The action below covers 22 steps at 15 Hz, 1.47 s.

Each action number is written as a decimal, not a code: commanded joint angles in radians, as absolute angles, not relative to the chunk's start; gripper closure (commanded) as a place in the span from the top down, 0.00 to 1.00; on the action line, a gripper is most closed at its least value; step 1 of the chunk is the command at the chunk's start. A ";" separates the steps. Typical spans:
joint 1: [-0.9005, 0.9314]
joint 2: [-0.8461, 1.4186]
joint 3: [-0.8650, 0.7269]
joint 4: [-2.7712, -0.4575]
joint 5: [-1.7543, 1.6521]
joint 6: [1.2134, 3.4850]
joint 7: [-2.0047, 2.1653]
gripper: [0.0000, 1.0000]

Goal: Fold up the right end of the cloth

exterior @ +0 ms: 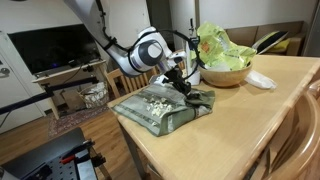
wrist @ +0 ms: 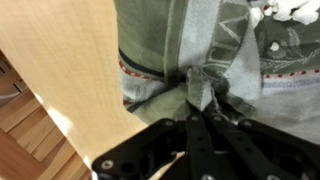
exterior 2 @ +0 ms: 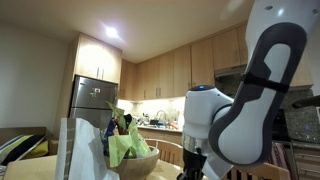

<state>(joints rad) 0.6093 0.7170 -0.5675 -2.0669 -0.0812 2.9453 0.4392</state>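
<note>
And the tool (wrist: 197,92) is clenched on a bunched fold of the cloth (wrist: 165,35), centre frame, wooden counter (wrist: 70,60) at left.

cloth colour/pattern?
Grey-green with a cream speckled middle band; the cloth shows best in an exterior view.

Your cloth (exterior: 155,108), grey-green with a cream speckled band, lies mostly flat at the left end of the tabletop (exterior: 230,130); its right edge is gathered into a raised, puckered fold.

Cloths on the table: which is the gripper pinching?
The grey-green cloth with the cream floral band, bunched in the gripper; the small white napkin lies apart, beside the bowl.
</note>
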 commanded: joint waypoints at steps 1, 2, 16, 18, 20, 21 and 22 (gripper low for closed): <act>0.600 0.709 -0.554 -2.091 -0.098 2.959 0.443 0.01; 0.603 0.706 -0.554 -2.109 -0.104 2.974 0.436 0.01; 0.762 0.648 -0.686 -2.308 -0.057 3.146 0.372 0.01; 0.821 0.645 -0.717 -2.324 -0.050 3.158 0.369 0.01; 0.874 0.648 -0.744 -2.330 -0.039 3.159 0.365 0.01; 0.897 0.653 -0.756 -2.332 -0.029 3.154 0.368 0.01; 0.912 0.656 -0.763 -2.333 -0.019 3.142 0.367 0.28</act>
